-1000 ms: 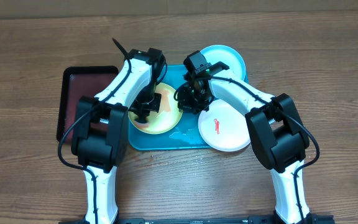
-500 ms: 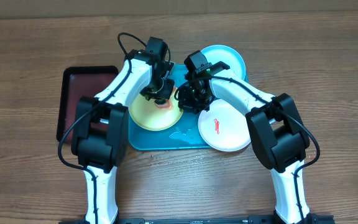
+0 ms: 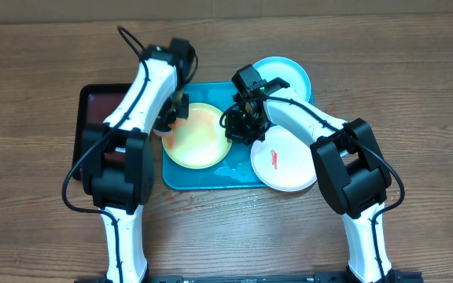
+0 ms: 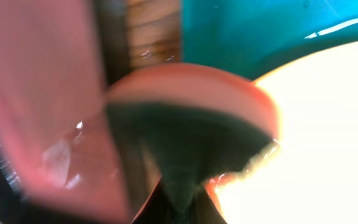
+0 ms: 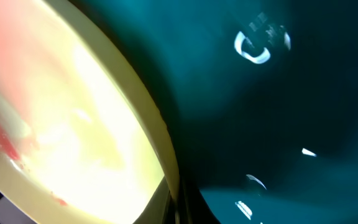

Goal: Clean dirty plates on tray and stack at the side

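The yellow-green plate (image 3: 199, 135) lies on the turquoise tray (image 3: 203, 178). My right gripper (image 3: 238, 126) is shut on its right rim; the right wrist view shows the rim (image 5: 157, 134) between my fingers (image 5: 176, 205), over the tray (image 5: 266, 124). My left gripper (image 3: 171, 118) is shut on a pink sponge with a dark green side (image 4: 191, 124), at the plate's left edge (image 4: 316, 143). The pale cyan plate (image 3: 287, 75) sits at the tray's far right corner. The white plate (image 3: 285, 159), with a red smear, overlaps the tray's right edge.
A black tray with a dark red inside (image 3: 93, 102) stands left of the turquoise tray; it shows in the left wrist view (image 4: 36, 93) beside a strip of wood tabletop (image 4: 154, 31). Water spots lie on the turquoise tray's front part (image 3: 230, 167).
My left gripper has carried the sponge from the front left part of the yellow-green plate to its middle, then left to its left edge. The right gripper has kept its hold on the rim.
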Controlling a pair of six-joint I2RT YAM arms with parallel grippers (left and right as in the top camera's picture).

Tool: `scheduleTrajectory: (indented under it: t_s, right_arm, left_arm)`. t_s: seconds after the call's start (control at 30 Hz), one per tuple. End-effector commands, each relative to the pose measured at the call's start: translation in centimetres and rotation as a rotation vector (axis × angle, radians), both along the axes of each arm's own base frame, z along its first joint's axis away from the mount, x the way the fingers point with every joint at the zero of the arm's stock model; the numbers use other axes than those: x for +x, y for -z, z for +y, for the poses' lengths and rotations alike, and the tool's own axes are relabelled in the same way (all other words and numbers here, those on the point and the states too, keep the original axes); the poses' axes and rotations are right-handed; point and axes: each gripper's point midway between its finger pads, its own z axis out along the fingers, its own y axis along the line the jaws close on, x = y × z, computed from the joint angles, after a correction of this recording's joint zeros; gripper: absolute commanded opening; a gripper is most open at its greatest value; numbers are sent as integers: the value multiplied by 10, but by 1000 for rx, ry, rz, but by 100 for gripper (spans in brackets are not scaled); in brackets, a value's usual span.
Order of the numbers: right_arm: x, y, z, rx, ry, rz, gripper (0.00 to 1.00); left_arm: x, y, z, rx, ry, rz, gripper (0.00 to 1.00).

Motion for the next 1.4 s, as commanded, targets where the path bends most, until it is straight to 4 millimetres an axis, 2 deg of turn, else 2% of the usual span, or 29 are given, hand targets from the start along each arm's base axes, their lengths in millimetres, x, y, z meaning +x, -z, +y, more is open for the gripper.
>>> scheduleTrajectory:
  t_s: [0.0, 0.2, 0.3, 0.37, 0.53, 0.7, 0.9, 1.03, 1.37]
  right_arm:
    - [4, -1, -14, -87, 7, -34, 4]
    - [10, -41, -29, -182, 25, -151, 4]
    - [10, -67, -35, -231, 31, -229, 4]
    - [9, -83, -42, -289, 61, -279, 4]
    - [2, -117, -60, -436, 94, -401, 4]
    - [-7, -138, -79, -609, 146, -498, 4]
    - [-16, -152, -85, -758, 174, -602, 4]
    - [-24, -169, -89, -858, 220, -709, 4]
    - [-42, -202, -90, -1001, 251, -909, 4]
  left_arm:
    - [12, -38, -13, -76, -28, -59, 4]
    - [12, -89, -48, -291, 32, -76, 4]
    - [12, -102, -61, -367, 95, -84, 4]
    - [12, -106, -61, -370, 100, -90, 5]
    - [12, -106, -55, -364, 96, -87, 4]
    - [16, -106, -44, -359, 72, -96, 4]
    - [17, -104, -35, -354, 50, -96, 4]
    - [17, -104, -34, -354, 49, -95, 4]
    - [17, -103, -31, -332, 48, -97, 4]
